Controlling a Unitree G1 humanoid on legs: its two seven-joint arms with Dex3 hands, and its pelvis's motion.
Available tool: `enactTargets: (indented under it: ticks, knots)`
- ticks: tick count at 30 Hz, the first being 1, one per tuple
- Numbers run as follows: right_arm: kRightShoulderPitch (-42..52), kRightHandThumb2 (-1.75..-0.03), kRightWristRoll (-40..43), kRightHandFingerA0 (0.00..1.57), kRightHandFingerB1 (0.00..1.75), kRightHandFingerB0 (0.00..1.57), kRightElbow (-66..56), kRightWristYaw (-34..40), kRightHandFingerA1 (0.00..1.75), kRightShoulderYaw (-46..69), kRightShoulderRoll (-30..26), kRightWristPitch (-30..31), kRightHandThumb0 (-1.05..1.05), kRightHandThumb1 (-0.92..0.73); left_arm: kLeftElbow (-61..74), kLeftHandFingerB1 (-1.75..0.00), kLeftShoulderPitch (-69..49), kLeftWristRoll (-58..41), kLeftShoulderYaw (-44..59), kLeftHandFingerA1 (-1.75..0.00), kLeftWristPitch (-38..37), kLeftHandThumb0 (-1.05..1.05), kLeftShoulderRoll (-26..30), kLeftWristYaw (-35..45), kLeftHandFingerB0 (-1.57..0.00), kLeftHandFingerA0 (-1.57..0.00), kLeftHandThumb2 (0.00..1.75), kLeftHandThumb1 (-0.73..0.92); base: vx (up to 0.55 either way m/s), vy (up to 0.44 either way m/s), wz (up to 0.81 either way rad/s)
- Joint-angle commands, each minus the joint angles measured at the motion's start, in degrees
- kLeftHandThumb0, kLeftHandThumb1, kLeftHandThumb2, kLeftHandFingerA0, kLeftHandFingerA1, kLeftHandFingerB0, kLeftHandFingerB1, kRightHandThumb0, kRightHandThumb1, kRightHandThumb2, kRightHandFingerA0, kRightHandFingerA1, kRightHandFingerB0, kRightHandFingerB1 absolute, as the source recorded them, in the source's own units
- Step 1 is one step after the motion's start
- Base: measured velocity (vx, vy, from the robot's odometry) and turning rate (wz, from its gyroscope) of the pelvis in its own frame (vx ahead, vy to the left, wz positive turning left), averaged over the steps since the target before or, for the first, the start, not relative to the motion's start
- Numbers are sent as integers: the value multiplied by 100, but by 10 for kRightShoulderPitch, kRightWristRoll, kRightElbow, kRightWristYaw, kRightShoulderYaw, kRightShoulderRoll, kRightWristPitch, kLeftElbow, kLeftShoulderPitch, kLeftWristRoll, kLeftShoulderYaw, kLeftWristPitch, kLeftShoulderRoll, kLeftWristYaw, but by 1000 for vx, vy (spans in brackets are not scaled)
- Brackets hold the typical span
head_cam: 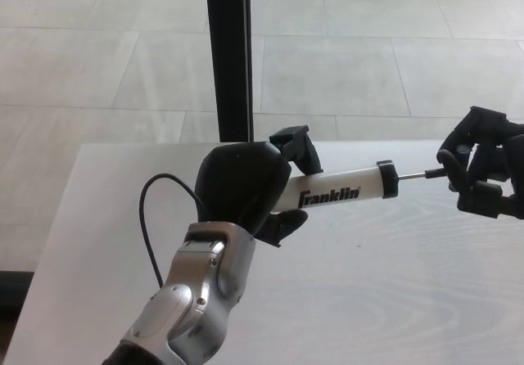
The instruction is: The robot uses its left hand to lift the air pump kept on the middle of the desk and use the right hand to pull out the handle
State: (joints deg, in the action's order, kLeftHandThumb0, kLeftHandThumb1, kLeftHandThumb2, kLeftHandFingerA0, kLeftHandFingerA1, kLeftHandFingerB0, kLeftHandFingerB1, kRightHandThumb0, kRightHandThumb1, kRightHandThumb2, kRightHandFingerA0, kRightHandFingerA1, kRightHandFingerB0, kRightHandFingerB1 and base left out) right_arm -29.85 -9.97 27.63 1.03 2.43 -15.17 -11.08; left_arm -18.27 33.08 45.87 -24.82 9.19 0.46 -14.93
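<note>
Pump [340, 193] is held above the desk [368, 291], its long axis nearly level, rod end pointing to the robot's right. Left hand [246, 189] wraps its barrel. Right hand [485, 162] is clenched on the handle, thin rod [419, 175] exposed. Tiled floor [344, 54] lies beyond.

A single view from a camera on the robot's head, looking down and forward over a pale surface [393, 299]. The left arm [192, 299] rises from the bottom edge, close to the lens and large. The right hand [487, 168] enters at the right edge, partly cut off. Beyond the surface's far edge lie a tiled floor [368, 62] and a black post [228, 54].
</note>
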Motion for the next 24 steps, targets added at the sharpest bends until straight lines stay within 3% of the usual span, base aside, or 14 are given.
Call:
enactTargets:
  ticks: [1,2,3,4,6,7,8,9,11,13,14,21,22,24]
  knots:
    - [-6,-101,-15,81,167,69,9,30,175,8,-20,-16,-17,-55,3,-155,-4,-10,10,-175,-19,-15,21,-8,-78,-90,124,45,0,0,0]
    - [-7,-101,-13,82,167,69,8,30,175,11,-21,-13,-17,-55,7,-156,-7,-6,9,-175,-18,-16,26,-6,-78,-91,124,45,0,0,0]
    - [-9,-99,-14,83,166,71,9,32,175,12,-21,-14,-17,-55,11,-125,-8,0,6,-140,-13,-25,29,-5,-96,-119,117,49,0,0,0]
    - [-10,-100,-14,82,164,70,12,35,175,13,-23,-16,-16,-56,14,-158,-10,5,4,-175,-9,-17,33,-5,-72,-88,118,49,0,0,0]
    - [-11,-100,-13,82,164,70,13,34,175,14,-24,-15,-16,-56,14,-158,-11,4,4,-175,-11,-17,35,-8,-72,-88,118,49,0,0,0]
    - [-13,-98,-17,83,163,71,12,43,175,19,-28,-6,-17,-57,0,-127,-17,-13,13,-141,-40,-24,38,-27,-100,-122,118,47,0,0,0]
    - [-13,-102,-15,83,161,72,12,43,175,21,-28,-6,-16,-56,0,-153,-18,-9,12,-175,-40,-17,42,-29,-80,-92,123,46,0,0,0]
    - [-14,-103,-14,83,160,72,14,44,175,22,-29,-7,-15,-56,0,-154,-20,-6,11,-175,-40,-17,44,-31,-79,-90,122,46,0,0,0]
    - [-15,-102,-16,83,159,72,14,46,175,23,-32,-2,-17,-56,5,-127,-26,-7,14,-142,-34,-24,43,-27,-100,-122,118,47,0,0,0]
    - [-15,-104,-14,84,157,73,15,44,175,25,-32,-3,-16,-55,6,-125,-29,-7,15,-142,-35,-23,45,-28,-100,-123,119,46,0,0,0]
    - [-16,-104,-11,84,155,75,18,44,175,26,-32,-6,-16,-54,4,-153,-30,-8,17,-175,-37,-16,46,-30,-81,-95,127,44,0,0,0]
    - [-22,-110,-1,85,154,77,35,44,175,38,-31,-18,-13,-51,-3,-159,-45,-7,16,-175,-48,-16,57,-37,-78,-87,127,43,0,0,0]
    - [-21,-110,-4,85,155,77,35,48,175,38,-30,-20,-13,-52,-3,-128,-52,-11,19,-139,-55,-22,60,-43,-102,-117,117,46,0,0,0]
    - [-22,-111,-4,85,156,77,37,47,175,39,-31,-23,-13,-51,-4,-129,-56,-10,19,-139,-57,-22,61,-47,-103,-117,118,46,0,0,0]
